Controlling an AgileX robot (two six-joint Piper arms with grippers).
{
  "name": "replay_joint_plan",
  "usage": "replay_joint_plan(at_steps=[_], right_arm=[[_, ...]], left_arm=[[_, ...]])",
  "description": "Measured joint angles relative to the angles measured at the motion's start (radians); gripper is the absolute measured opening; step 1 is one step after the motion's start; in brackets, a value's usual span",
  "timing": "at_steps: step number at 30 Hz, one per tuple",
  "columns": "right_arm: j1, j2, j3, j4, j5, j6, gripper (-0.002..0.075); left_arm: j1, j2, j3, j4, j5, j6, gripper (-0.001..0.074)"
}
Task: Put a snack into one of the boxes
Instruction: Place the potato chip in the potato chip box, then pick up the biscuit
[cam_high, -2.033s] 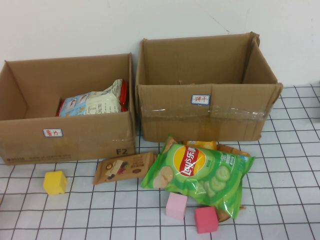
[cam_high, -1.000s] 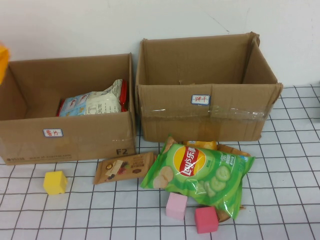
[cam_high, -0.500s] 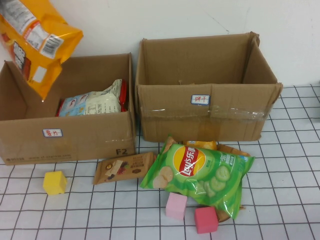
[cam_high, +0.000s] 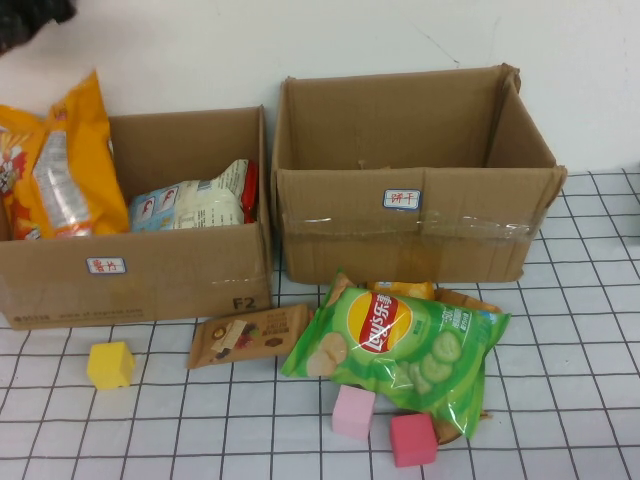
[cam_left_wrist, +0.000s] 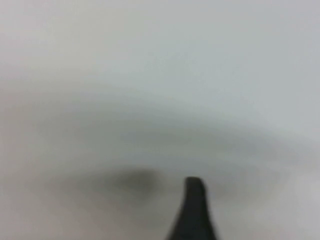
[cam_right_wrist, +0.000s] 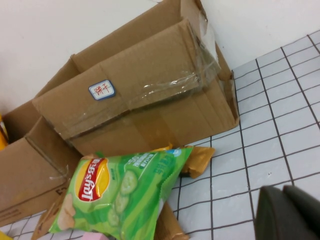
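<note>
An orange snack bag (cam_high: 55, 170) stands tilted inside the left cardboard box (cam_high: 140, 275), at its left end, beside a white and blue pack (cam_high: 195, 205). My left gripper (cam_high: 30, 15) is a dark shape at the top left, above the bag and apart from it. Its wrist view shows one dark finger (cam_left_wrist: 194, 205) against a blank wall and holds nothing. The right box (cam_high: 410, 235) looks empty. My right gripper (cam_right_wrist: 282, 195) is shut and empty, well above the gridded table to the right of a green chips bag (cam_right_wrist: 120, 192).
The green chips bag (cam_high: 395, 345) lies in front of the right box on top of brown-orange packs (cam_high: 405, 290). A brown snack bar (cam_high: 248, 335) lies left of it. A yellow cube (cam_high: 110, 364) and two pink cubes (cam_high: 353, 412) (cam_high: 412, 438) sit near the front.
The orange bag came in from the top left, hanging high over the left box. It has dropped into the box's left end, and the left gripper stays above without it.
</note>
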Motion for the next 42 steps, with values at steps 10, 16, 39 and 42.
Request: replay_joint_plan(at_steps=[10, 16, 39, 42], right_arm=[[0.000, 0.000, 0.000, 0.002, -0.004, -0.015, -0.0001], [0.000, 0.000, -0.007, 0.002, 0.020, -0.039, -0.0001], [0.007, 0.766, -0.782, -0.009, 0.610, -0.809, -0.0001], [0.055, 0.864, -0.896, -0.025, 0.698, -0.832, -0.0001]], left_arm=[[0.000, -0.367, 0.038, 0.712, 0.235, -0.280, 0.0011], [0.000, -0.555, 0.335, 1.053, 0.235, -0.577, 0.0001], [0.000, -1.405, 1.224, 0.958, 0.102, -0.631, -0.0001], [0.000, -1.503, 1.262, 0.987, 0.109, -0.621, 0.0000]])
